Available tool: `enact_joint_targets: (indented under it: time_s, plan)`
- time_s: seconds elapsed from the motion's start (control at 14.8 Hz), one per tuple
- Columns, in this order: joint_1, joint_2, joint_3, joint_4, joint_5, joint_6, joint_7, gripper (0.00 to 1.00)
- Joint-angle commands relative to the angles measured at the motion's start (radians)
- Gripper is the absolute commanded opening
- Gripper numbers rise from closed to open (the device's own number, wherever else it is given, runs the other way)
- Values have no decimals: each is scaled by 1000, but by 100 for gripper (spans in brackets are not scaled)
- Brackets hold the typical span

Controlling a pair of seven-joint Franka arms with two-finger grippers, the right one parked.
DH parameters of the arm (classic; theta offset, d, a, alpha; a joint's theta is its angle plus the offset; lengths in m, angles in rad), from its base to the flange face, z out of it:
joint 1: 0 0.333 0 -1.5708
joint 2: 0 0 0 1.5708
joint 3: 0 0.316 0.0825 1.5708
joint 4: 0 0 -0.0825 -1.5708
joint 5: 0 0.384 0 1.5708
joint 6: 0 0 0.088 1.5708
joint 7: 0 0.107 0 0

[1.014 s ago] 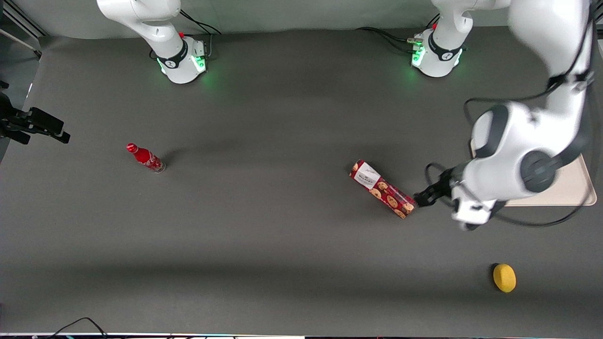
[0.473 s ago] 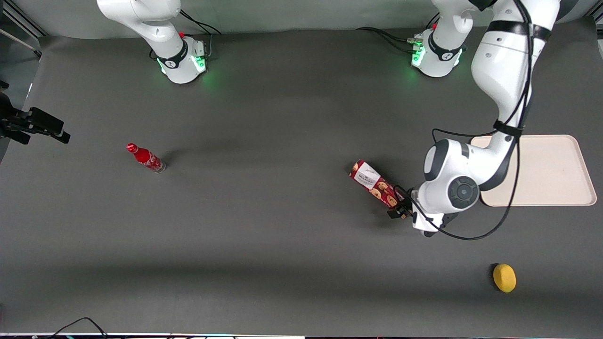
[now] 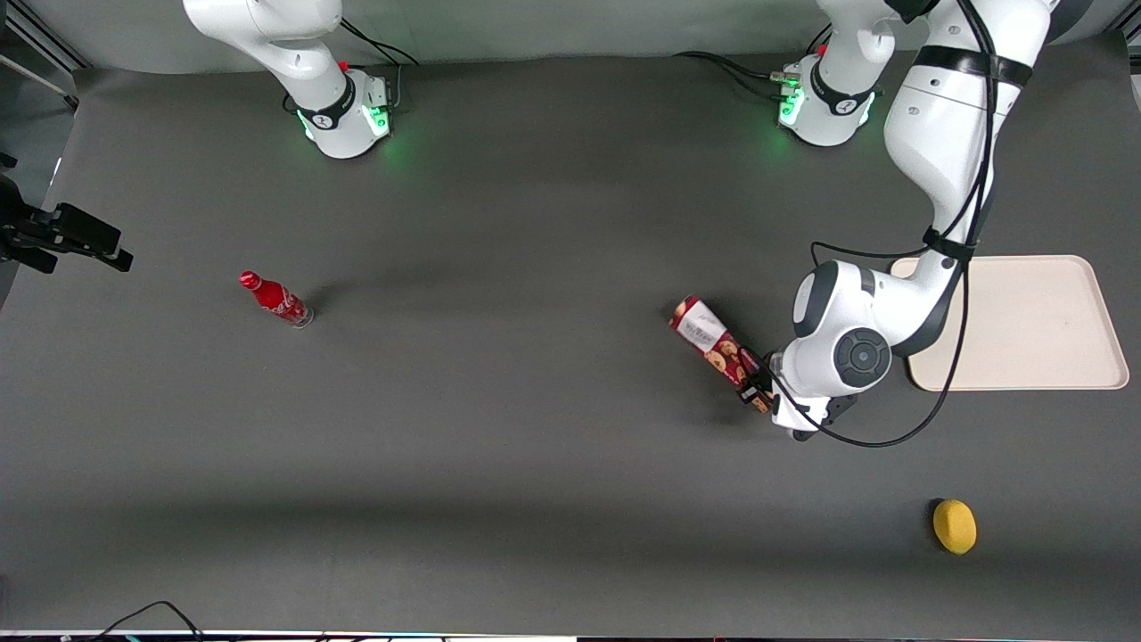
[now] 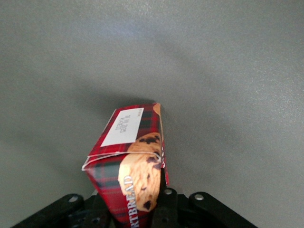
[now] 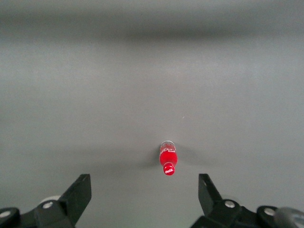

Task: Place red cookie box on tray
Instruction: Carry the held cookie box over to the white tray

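The red cookie box [image 3: 716, 348] is a long dark-red carton with cookie prints and a white label at one end. It lies slantwise on the grey table, beside the cream-beige tray [image 3: 1025, 321] and apart from it. My left gripper [image 3: 756, 389] is shut on the box's end nearest the tray; the label end points away from it. In the left wrist view the box [image 4: 135, 156] sits between the black fingers [image 4: 164, 202], with the gripper [image 4: 135, 206] closed on its sides. The tray holds nothing.
A yellow lemon-like object [image 3: 954, 526] lies nearer the front camera than the tray. A small red bottle [image 3: 276, 300] lies toward the parked arm's end of the table and also shows in the right wrist view [image 5: 167, 161].
The left arm swung down and its gripper went around the box's end, then closed on it. The box's label end has shifted slightly farther from the front camera.
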Motion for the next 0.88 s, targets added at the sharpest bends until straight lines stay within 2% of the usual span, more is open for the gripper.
enact_joint_targets:
  time_s: [0.0,0.2,0.41,0.61,0.81]
  plan:
    - [1,-74,6,0,18,-73,-5,0]
    - [26,-142,24,144,16,-319,62,0]
    - [26,-180,113,358,3,-627,233,0]
    - [26,-196,251,547,3,-874,521,0]
    - [26,-197,436,691,7,-1047,819,0]
